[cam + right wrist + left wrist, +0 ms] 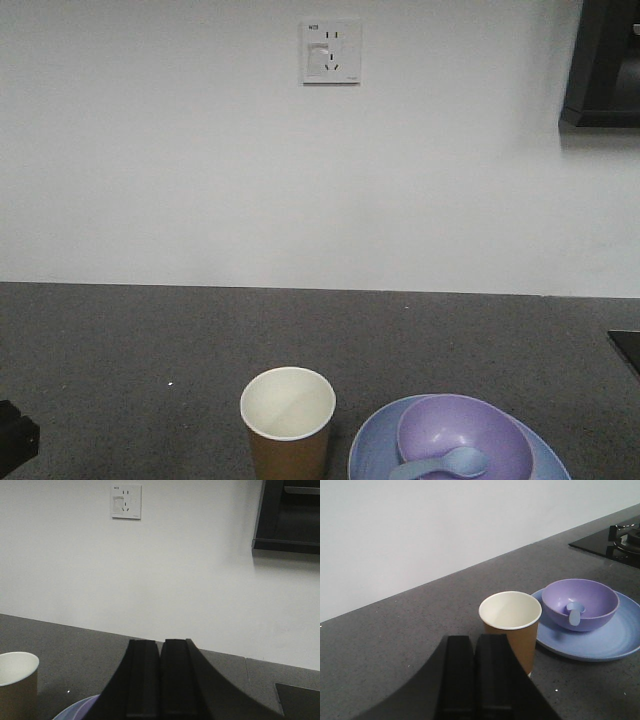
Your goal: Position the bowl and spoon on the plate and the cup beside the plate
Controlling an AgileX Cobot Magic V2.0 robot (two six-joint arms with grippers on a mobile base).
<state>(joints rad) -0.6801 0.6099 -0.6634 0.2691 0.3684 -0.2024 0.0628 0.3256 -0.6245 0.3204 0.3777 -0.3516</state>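
Note:
The pale blue plate (370,455) (612,642) lies on the dark counter with the lavender bowl (465,432) (580,602) standing on it. Inside the bowl rests the pale blue spoon (445,465) (574,615). Just left of the plate stands the brown paper cup (288,420) (510,626) (16,680), upright and apart from it. My left gripper (474,639) is shut and holds nothing, in the air well to the left of the cup. My right gripper (160,642) is shut and holds nothing, high in the air, short of the plate.
A wall socket (331,51) (125,501) is on the white wall behind the counter. A black stove top (612,545) (628,350) lies at the right. A dark cabinet (603,65) (287,517) hangs at the upper right.

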